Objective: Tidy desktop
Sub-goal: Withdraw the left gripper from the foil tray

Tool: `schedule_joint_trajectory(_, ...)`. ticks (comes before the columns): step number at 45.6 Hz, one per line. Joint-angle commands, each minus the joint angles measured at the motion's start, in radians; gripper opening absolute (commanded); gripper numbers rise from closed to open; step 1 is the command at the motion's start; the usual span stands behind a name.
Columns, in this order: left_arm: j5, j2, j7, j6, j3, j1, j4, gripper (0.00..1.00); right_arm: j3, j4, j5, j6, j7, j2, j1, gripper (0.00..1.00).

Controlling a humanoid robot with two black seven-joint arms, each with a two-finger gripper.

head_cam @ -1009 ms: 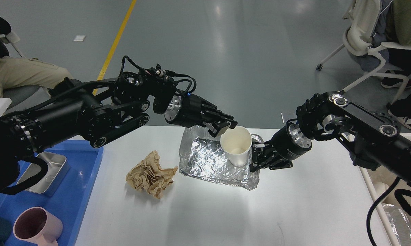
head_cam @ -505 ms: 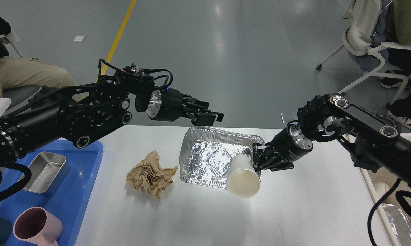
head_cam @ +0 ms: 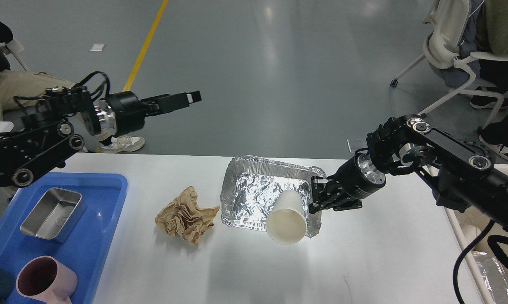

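The white desktop (head_cam: 363, 261) carries a silver foil tray (head_cam: 254, 192). A white paper cup (head_cam: 285, 219) lies on its side in the tray, its mouth over the near rim and facing me. A crumpled brown paper (head_cam: 186, 215) lies left of the tray. My right gripper (head_cam: 316, 195) is at the tray's right rim and looks shut on it. My left gripper (head_cam: 190, 98) is empty, held high beyond the table's far left edge, well away from the cup. It is seen side-on, so its fingers cannot be told apart.
A blue tray (head_cam: 93, 236) at the left holds a steel box (head_cam: 53, 213) and a pink mug (head_cam: 47, 280). A cream bin (head_cam: 460, 236) stands off the right edge with foil (head_cam: 494, 274) inside. People on chairs sit at the far left and far right.
My left gripper let go of the upright cup and drew back up and to the left. The cup fell on its side in the foil tray and shifted slightly left. The right arm held still.
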Motion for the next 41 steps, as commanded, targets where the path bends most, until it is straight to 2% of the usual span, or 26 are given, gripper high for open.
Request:
schedule_joint_trajectory(1,-0.103,0.140,0.132,0.025,-0.059,0.096,-0.086,0.94,-0.001,0.000,0.000,0.000,0.000,-0.002,0.000,0.00)
schedule_joint_trajectory(2,-0.117,0.169,0.156,0.025,-0.067,0.116,-0.105,0.94,-0.001,0.000,0.000,0.000,0.000,-0.002,0.000,0.00)
schedule_joint_trajectory(5,-0.157,0.244,0.190,0.027,-0.089,0.179,-0.170,0.94,-0.001,0.000,0.000,0.000,0.000,0.000,0.000,0.00)
schedule_joint_trajectory(11,-0.209,0.445,0.206,0.048,-0.131,0.339,-0.331,0.95,-0.001,0.002,0.000,0.000,0.000,0.000,0.000,0.00)
schedule_joint_trajectory(14,-0.211,0.522,0.206,0.051,-0.127,0.385,-0.368,0.95,-0.001,0.002,0.000,0.000,0.000,-0.002,0.000,0.00)
schedule_joint_trajectory(20,-0.211,0.688,0.200,0.031,-0.119,0.469,-0.379,0.95,-0.002,0.003,0.000,0.000,0.000,-0.006,0.000,0.00)
schedule_joint_trajectory(26,-0.211,0.812,0.195,-0.030,-0.119,0.489,-0.379,0.95,-0.001,0.005,0.002,0.000,0.000,-0.009,0.000,0.00)
schedule_joint_trajectory(33,-0.212,0.883,0.187,-0.042,-0.122,0.489,-0.378,0.95,-0.001,0.005,0.002,0.000,0.000,-0.008,0.001,0.00)
schedule_joint_trajectory(36,-0.219,0.875,0.160,-0.038,-0.121,0.491,-0.370,0.95,-0.001,0.003,0.000,0.000,0.000,-0.006,-0.002,0.00)
schedule_joint_trajectory(41,-0.205,0.834,0.059,-0.030,-0.096,0.502,-0.362,0.95,-0.001,0.003,0.000,0.000,0.000,-0.003,-0.003,0.00)
